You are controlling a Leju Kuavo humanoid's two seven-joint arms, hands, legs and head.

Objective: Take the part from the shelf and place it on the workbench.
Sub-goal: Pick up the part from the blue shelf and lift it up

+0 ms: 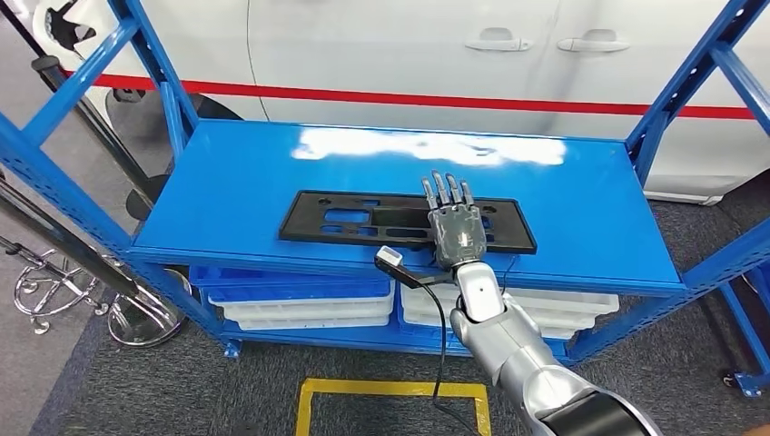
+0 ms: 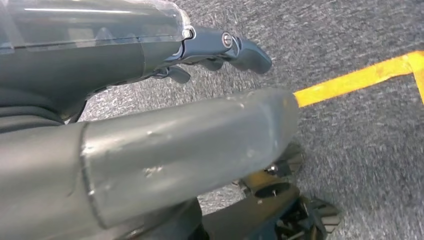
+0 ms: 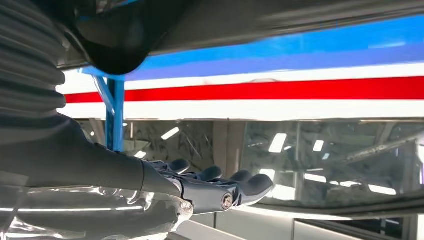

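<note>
On the blue shelf (image 1: 581,213) lies the flat black part (image 1: 363,218), and I have my right hand (image 1: 457,229) spread flat over its right half, gripping nothing. It looks rigid, light and slippery; I'd grab its near edge.

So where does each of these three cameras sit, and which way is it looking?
Head view: high on the body, looking down at the blue metal shelf, flat black plastic part and right hand.
Left wrist view: behind the hanging left hand, facing grey carpet.
Right wrist view: behind the right hand, facing the white car's red stripe.
Head and right wrist views share that hand and stripe.
</note>
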